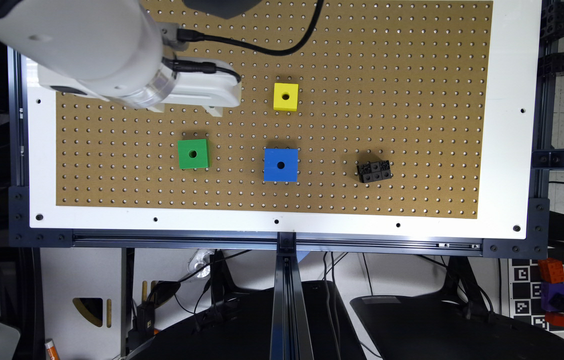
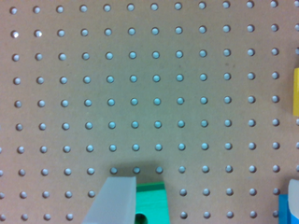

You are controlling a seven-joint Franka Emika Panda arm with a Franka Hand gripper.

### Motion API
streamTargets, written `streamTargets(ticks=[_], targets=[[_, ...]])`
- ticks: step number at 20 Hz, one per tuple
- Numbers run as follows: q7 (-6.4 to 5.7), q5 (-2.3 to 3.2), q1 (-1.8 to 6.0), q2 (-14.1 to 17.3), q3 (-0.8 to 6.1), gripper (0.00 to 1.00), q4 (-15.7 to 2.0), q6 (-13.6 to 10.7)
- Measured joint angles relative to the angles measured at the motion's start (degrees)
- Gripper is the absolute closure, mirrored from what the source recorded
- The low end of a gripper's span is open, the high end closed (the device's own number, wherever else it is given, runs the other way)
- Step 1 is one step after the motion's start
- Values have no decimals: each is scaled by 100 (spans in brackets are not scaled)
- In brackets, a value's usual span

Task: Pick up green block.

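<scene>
I have bare pegboard (image 1: 362,60) on every side of the green block (image 1: 193,154), so nothing crowds an approach to it from above. The closest obstacle is the blue block (image 1: 281,164), well apart toward the exterior view's right, with the yellow block (image 1: 285,96) farther up the board and a small black brick piece (image 1: 374,171) beyond the blue one. The white gripper (image 1: 214,107) hangs over open board just above the green block's upper right.
</scene>
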State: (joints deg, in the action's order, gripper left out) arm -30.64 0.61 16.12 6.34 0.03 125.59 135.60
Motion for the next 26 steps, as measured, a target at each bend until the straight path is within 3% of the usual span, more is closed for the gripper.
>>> streamTargets(ticks=[5, 11, 16, 21, 26], targets=[[113, 0, 118, 290, 0, 0, -336, -1], [122, 0, 123, 529, 0, 0, -607, -5], [122, 0, 118, 613, 16, 0, -659, -4], [122, 0, 113, 1108, 29, 0, -702, 366], [122, 0, 113, 1470, 31, 0, -813, 532]])
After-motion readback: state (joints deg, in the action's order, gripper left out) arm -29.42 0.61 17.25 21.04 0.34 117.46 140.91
